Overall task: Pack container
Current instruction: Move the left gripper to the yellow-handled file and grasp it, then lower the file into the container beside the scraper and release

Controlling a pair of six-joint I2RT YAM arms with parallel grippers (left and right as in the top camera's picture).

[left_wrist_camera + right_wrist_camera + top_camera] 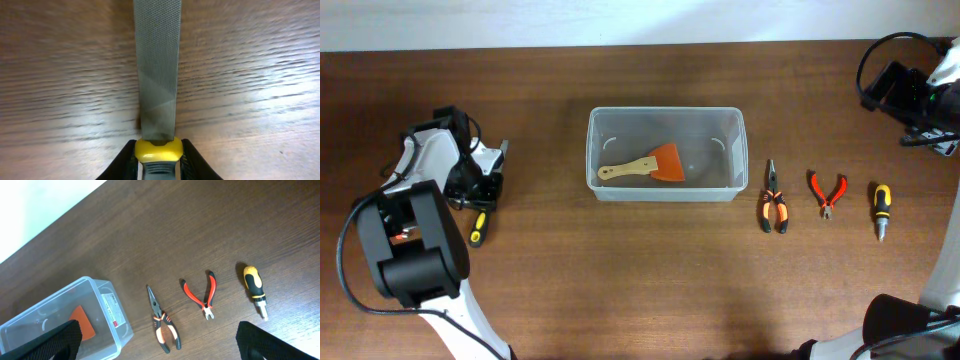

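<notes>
Presently, left gripper (158, 161): clamped on the yellow collar of the file, one finger tight against each side.
File (157, 65): one. Its grey cross-cut blade points away from my wrist over the table (550, 290), well to the left of the container. The blade shows sharp while the wood beneath is blurred, so I judge the hold secure.
Right gripper (160, 342): fingers wide apart and holding nothing, at the far right of the table.
Container (665, 111): one clear tub, upright at mid-table, no lid seen.
Packed: one scraper (645, 166), with wooden handle and orange blade, lying flat on the tub floor.
Waiting on the table: one needle-nose pliers (773, 205), nearest the tub; one cutters (827, 193); one screwdriver (882, 210). They lie in a row to the right of the tub, each apart from the others.
Tool count: five in all. One is in, one is in my grip, three are untouched.
Progress: early, in my judgement, with four tools yet to go in.
</notes>
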